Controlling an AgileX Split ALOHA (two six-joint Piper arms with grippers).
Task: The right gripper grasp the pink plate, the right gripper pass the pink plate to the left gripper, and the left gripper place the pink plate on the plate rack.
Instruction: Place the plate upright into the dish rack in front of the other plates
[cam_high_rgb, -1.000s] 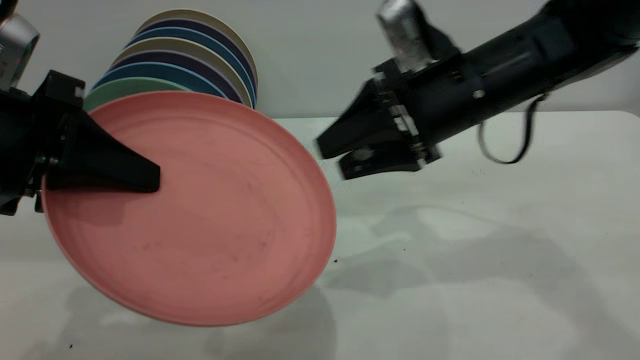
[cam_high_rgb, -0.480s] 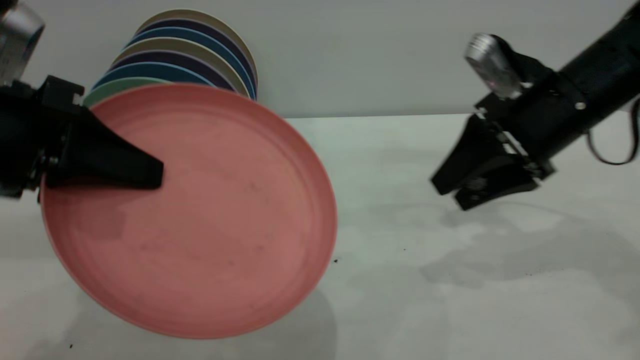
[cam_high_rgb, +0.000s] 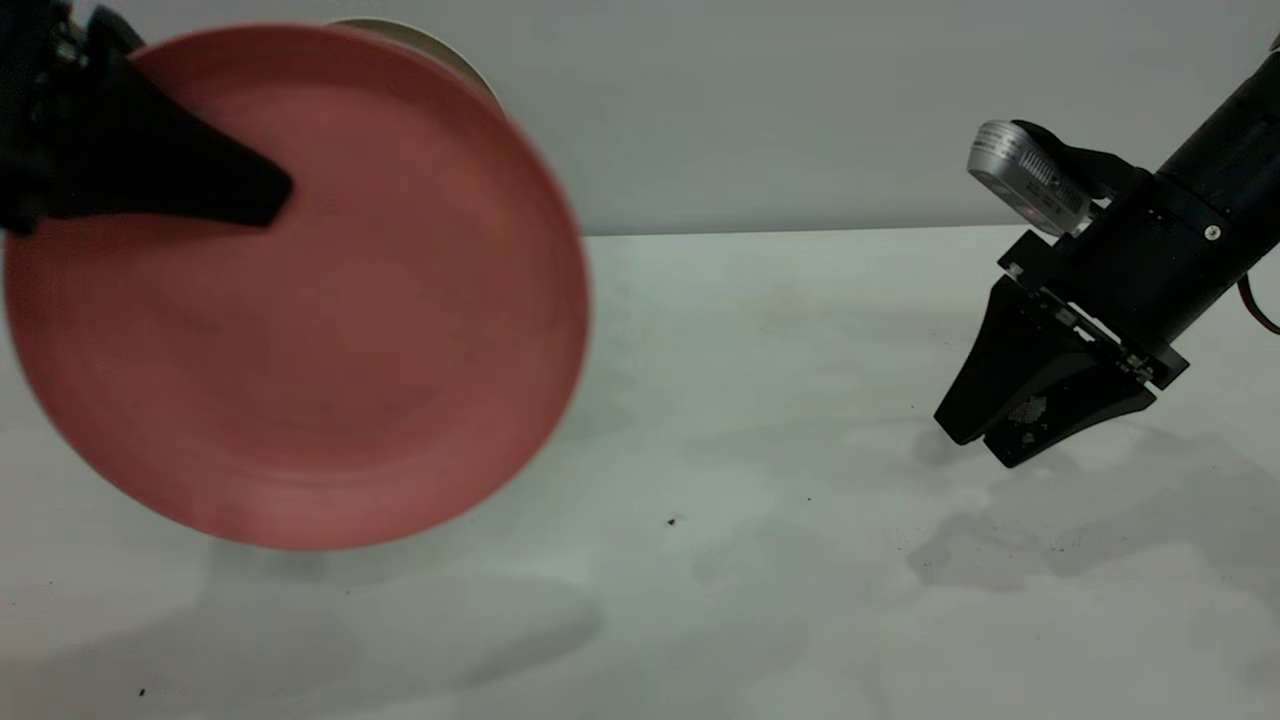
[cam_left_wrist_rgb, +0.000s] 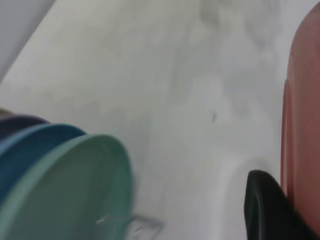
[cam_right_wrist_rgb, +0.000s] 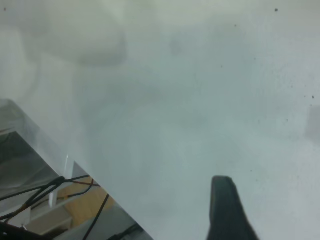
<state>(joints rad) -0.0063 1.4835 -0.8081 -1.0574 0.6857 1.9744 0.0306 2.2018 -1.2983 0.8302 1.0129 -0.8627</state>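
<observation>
The pink plate (cam_high_rgb: 300, 300) hangs in the air at the upper left, nearly upright and facing the exterior camera. My left gripper (cam_high_rgb: 268, 197) is shut on its upper left rim, with one black finger across the plate's face. In the left wrist view the plate's edge (cam_left_wrist_rgb: 302, 125) runs beside that finger (cam_left_wrist_rgb: 262, 205). The plate rack shows only as a thin wire (cam_left_wrist_rgb: 125, 220) under the teal-green plate (cam_left_wrist_rgb: 65, 195); in the exterior view it is hidden behind the pink plate. My right gripper (cam_high_rgb: 985, 445) is open and empty, low over the table at the right.
Several plates stand in the rack: teal-green, then blue (cam_left_wrist_rgb: 30, 140) and darker ones. A beige plate rim (cam_high_rgb: 430, 45) peeks over the pink plate. The white table (cam_high_rgb: 750, 400) spreads between the arms. The table edge and cables (cam_right_wrist_rgb: 55, 190) show in the right wrist view.
My left gripper has lifted the pink plate up and to the left, covering the racked plates. My right gripper has drawn back to the right and dropped toward the table.
</observation>
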